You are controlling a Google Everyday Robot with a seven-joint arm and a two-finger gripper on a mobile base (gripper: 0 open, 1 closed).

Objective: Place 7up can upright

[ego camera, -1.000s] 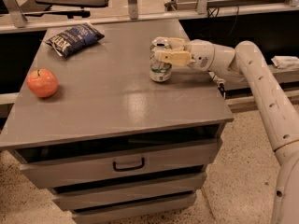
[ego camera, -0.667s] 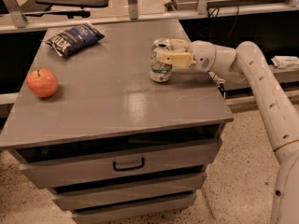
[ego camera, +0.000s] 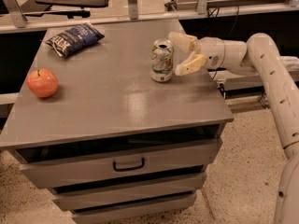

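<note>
- A red apple (ego camera: 42, 82) sits near the left edge of the grey bench (ego camera: 126, 106).
- A dark blue chip bag (ego camera: 74, 38) lies at the back left.
- The 7up can (ego camera: 162, 60) stands upright on the bench, right of centre toward the back.
- The gripper (ego camera: 175, 53) is just right of the can, fingers spread wide and holding nothing.

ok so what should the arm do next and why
Probably draw the gripper straight back, away from the can. The can stands upright on the table, and the fingers are spread open just beside it, apparently not gripping it, so a clean retreat should avoid knocking it over.
</note>
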